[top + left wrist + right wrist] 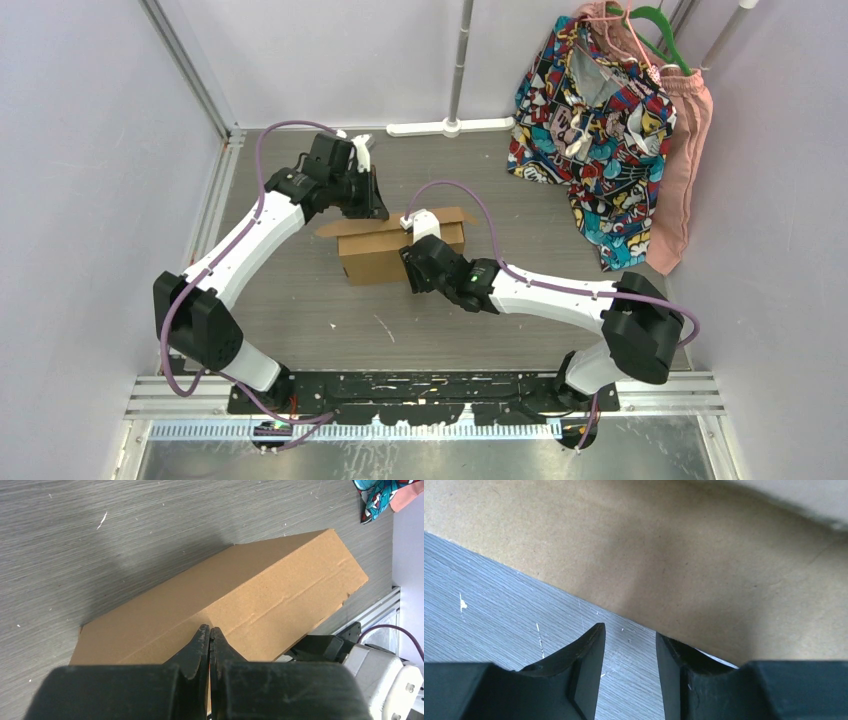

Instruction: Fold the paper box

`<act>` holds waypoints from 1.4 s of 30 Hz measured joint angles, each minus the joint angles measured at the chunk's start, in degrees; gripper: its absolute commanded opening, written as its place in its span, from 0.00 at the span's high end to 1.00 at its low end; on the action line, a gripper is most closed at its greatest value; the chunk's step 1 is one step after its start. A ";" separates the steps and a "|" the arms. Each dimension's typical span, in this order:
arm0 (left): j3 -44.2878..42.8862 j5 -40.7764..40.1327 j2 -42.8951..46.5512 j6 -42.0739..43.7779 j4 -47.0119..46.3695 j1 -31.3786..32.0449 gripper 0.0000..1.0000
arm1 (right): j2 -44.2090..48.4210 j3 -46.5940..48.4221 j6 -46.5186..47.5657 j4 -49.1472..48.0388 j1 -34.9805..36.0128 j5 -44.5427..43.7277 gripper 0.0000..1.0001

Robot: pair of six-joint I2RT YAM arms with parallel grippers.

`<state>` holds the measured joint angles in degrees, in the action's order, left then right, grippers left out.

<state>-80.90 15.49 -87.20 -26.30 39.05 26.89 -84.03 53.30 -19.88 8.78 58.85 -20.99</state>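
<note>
Cardboard first: there is one paper box (375,255), plain brown. It stands on the grey desk (300,320) about midway between left and right, a little toward the far side. It is raised into a shallow rectangular shape, with flap edges showing along its far side. I have two arms on it. My left arm (250,240) reaches from the near left to the far left end of the box. There my left jaws are closed, the two fingertips (200,645) pressed together with nothing between them. From that wrist the box (260,595) lies just beyond the tips as one broad brown panel with one crease running along it. I cannot tell whether the tips touch the cardboard or hang just over it. My right arm (560,290) comes in from the near right to the near side of the box, right of its middle. My right jaws stand partly open and grip nothing. Their two fingers (589,655) are apart, with bare desk showing in the gap. The box wall (674,555) rises just past them, and one finger lies at the wall's bottom edge, though contact I cannot judge. At the far right hang two garments, one in a many-coloured print (590,130) and one pink (685,170), with one green hanger (665,35) above them.
</note>
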 measured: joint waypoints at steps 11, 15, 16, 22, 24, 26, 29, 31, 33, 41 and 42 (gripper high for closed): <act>-6.54 1.60 -2.38 1.29 4.76 -1.25 1.00 | -0.02 -0.39 -0.04 0.09 0.00 0.74 0.52; -7.72 1.90 -3.85 1.44 5.44 -1.92 1.00 | -0.11 -0.39 -0.04 0.04 0.00 0.92 0.52; -8.02 2.03 -4.26 1.51 5.73 -2.10 1.00 | -0.22 -0.39 -0.07 0.02 0.00 0.98 0.52; -10.45 2.58 -7.02 1.92 6.99 -2.99 1.00 | -0.79 -0.39 -0.07 0.04 0.00 1.25 0.52; -11.08 2.69 -7.63 2.34 7.28 -3.13 1.00 | -0.79 -0.39 -0.07 0.00 0.00 1.36 0.52; -11.78 2.82 -8.20 2.64 7.80 -3.37 0.99 | -0.79 -0.39 -0.07 0.00 0.02 1.40 0.52; -13.55 3.04 -9.33 2.97 9.18 -3.67 0.95 | -0.79 -0.39 -0.07 0.00 0.09 1.38 0.52; -15.37 3.08 -10.49 3.21 10.23 -3.93 0.91 | -0.79 -0.39 -0.07 0.00 0.20 1.36 0.52; -17.59 3.04 -11.93 3.74 11.72 -4.22 0.91 | -0.79 -0.39 -0.07 -0.02 0.44 1.36 0.52; -24.06 2.95 -19.69 5.84 16.39 -4.90 0.89 | -1.77 -0.39 -0.04 -0.15 1.86 0.98 0.52; -24.06 2.95 -20.26 5.97 16.74 -4.90 0.90 | -1.86 -0.39 -0.07 -0.13 1.86 0.94 0.52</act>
<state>-104.97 18.44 -107.46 -20.34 55.79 22.00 -85.89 52.90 -19.94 8.64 60.71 -20.05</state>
